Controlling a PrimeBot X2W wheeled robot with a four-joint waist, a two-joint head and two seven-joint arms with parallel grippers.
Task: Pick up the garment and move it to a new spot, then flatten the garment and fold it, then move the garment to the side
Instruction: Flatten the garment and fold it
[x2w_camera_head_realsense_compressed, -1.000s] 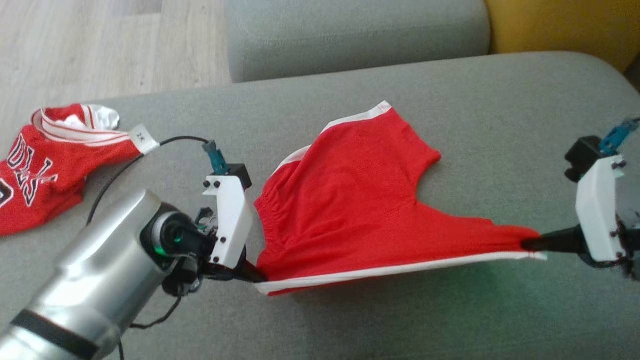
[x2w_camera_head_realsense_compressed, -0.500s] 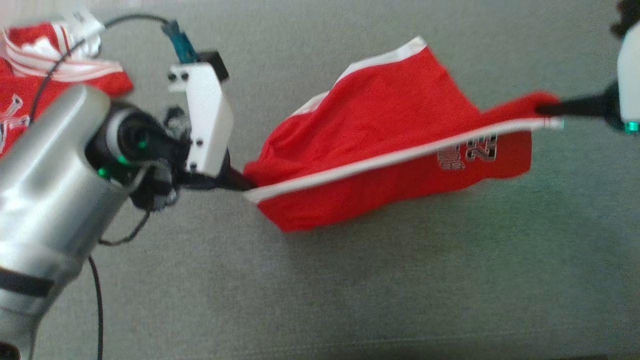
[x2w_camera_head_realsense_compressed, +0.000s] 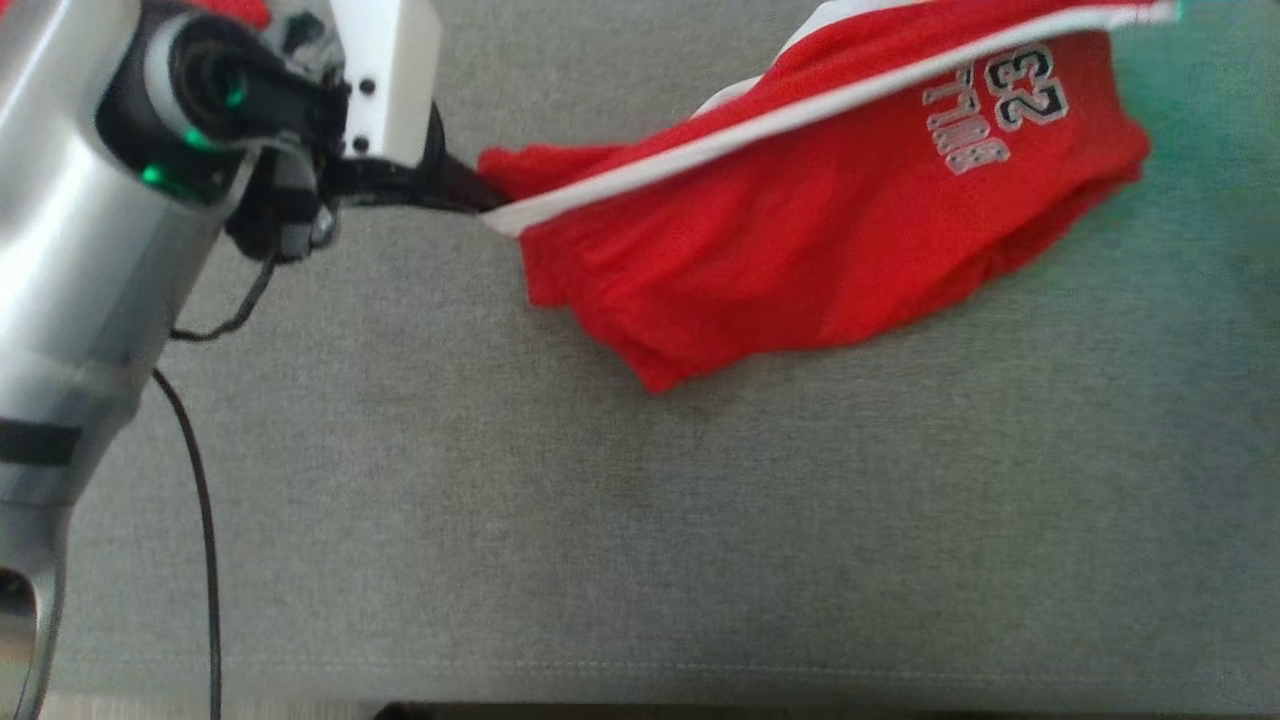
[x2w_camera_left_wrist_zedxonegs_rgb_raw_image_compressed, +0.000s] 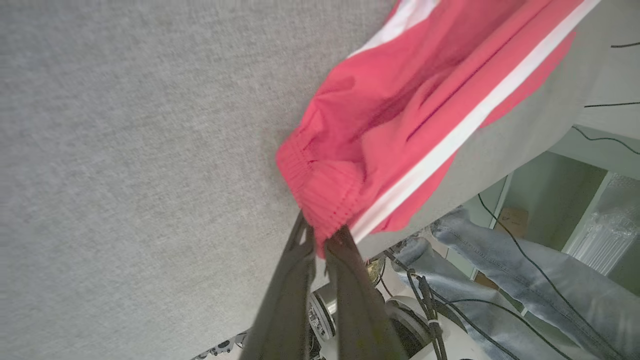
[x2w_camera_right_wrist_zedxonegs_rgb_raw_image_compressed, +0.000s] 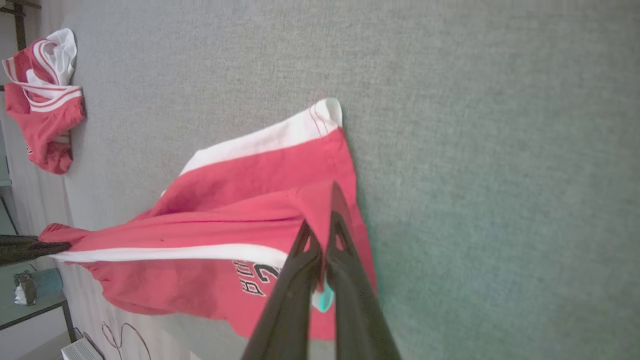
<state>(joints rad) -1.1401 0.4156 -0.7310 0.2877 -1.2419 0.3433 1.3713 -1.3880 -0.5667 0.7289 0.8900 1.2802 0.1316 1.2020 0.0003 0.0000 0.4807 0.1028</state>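
two grippers are closed on opposite ends of one red garment (x2w_camera_head_realsense_compressed: 800, 230), a pair of shorts printed with the number 23, which is held stretched above a grey cushion (x2w_camera_head_realsense_compressed: 640, 520). the left gripper (x2w_camera_left_wrist_zedxonegs_rgb_raw_image_compressed: 320, 240) is seen with its dark fingers pressed together on the ribbed waistband, a fold of red cloth being pinched between the tips. the right gripper (x2w_camera_right_wrist_zedxonegs_rgb_raw_image_compressed: 324, 235) is likewise pinched on the cloth near a leg hem, with no gap visible between its fingers. the relation that matters is the long axis: it is marked by the white side stripe, which is drawn nearly taut from the left fingers toward the robot's right and away from it, up to the right fingers. below that line the body of the shorts sags toward the cushion. whether the lowest fold is touching cannot be told from the head view, though in the right wrist view the far leg with its white hem appears to rest on it. the carrying step is judged to be in hand, flattening and folding not yet begun. for the set-down, both ends would need to be lowered together along the stripe's line, so that the slack is laid out and not bunched. a second red garment (x2w_camera_right_wrist_zedxonegs_rgb_raw_image_compressed: 42, 115) is lying well apart on the same cushion.
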